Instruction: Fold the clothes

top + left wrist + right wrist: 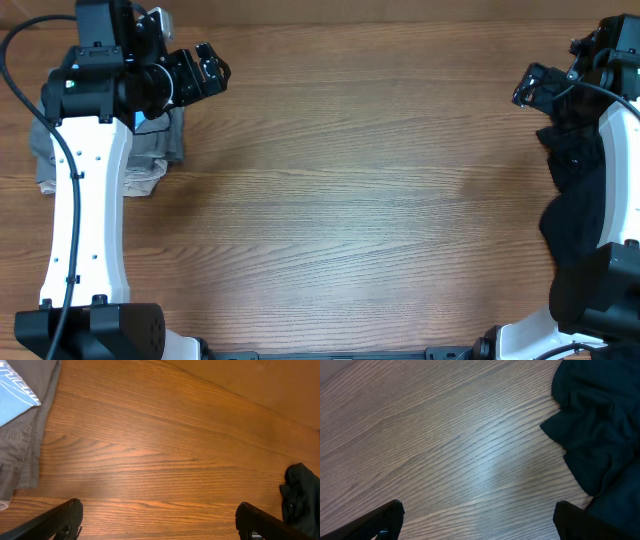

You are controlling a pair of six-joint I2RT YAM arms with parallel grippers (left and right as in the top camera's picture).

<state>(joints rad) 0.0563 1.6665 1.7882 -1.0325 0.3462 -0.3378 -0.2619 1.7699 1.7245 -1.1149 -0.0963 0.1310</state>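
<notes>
Jaws wide apart: left gripper empty over table; right gripper empty beside black garment.

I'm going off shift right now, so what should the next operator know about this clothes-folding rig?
Left gripper: open, empty, over bare table beside the left pile.
Right gripper: open, empty, beside the black garment.
Blue T-shirt: lies flat on the grey trousers at the table's left end; looks folded.
Left to do: the black garment is crumpled at the right end, not yet folded; spread and fold it.
</notes>
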